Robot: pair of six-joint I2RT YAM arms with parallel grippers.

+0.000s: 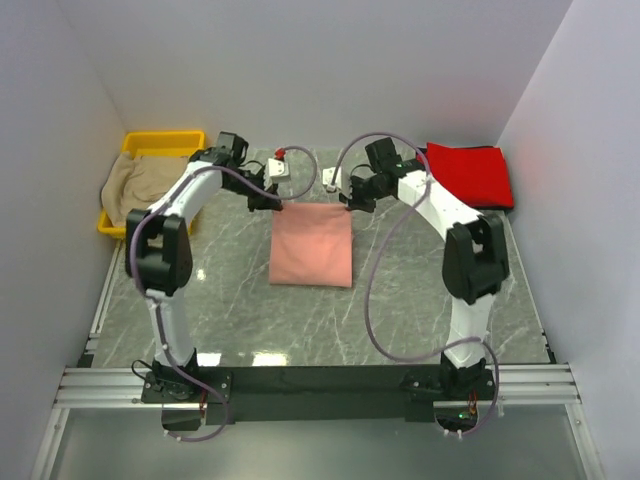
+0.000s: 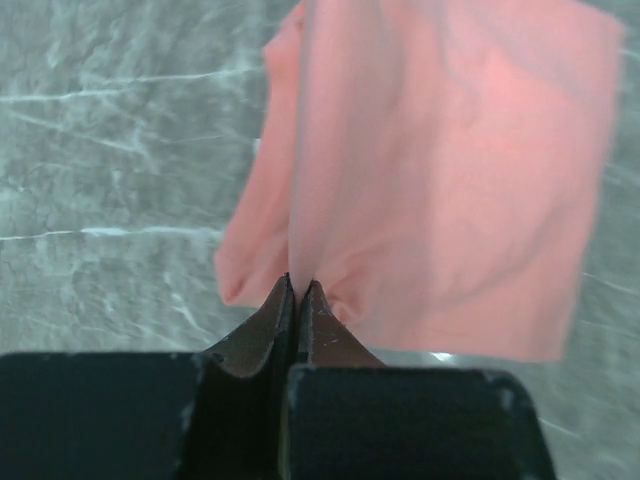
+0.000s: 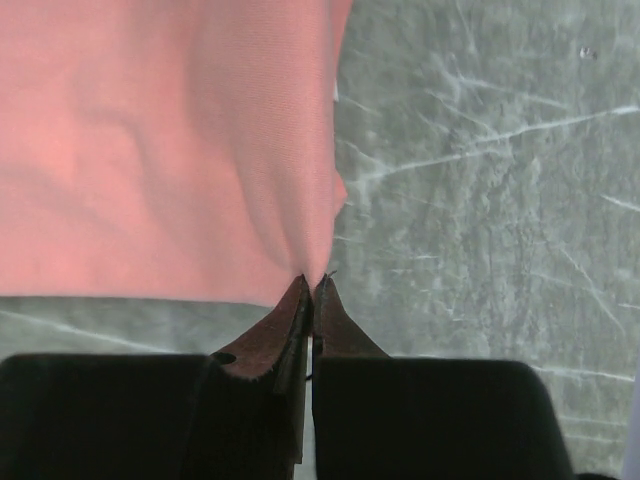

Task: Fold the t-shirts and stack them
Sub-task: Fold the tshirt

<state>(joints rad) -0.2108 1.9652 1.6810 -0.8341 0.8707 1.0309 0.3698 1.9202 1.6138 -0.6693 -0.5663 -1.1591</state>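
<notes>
Left fingers (image 2: 285, 308) are pressed together with a pinch of pink cloth caught right at the tips. Same on the other side: right fingers (image 3: 300, 305) are clamped tight on a gathered corner. Both have the salmon-pink t-shirt (image 1: 312, 245) by its far edge, one corner each, and the fabric puckers into small folds where it is nipped.

The shirt spreads out from those two pinches toward the near edge of the counter (image 1: 420, 300), sitting about midway between the left and right edges. From above it reads as a neat, slightly tapered rectangle with no sleeves showing, so I'd say it is already narrowed and this is the halving fold. The far edge is lifted off the surface.

The next move looks like a matched one: both arms let go of the far edge at almost the same time.

The red t-shirt (image 1: 470, 172) lies flat and squared in the far right corner, looking folded. The beige-tan t-shirt (image 1: 135, 180) is rumpled in the yellow bin (image 1: 160, 140) at the far left corner, not yet folded.
</notes>
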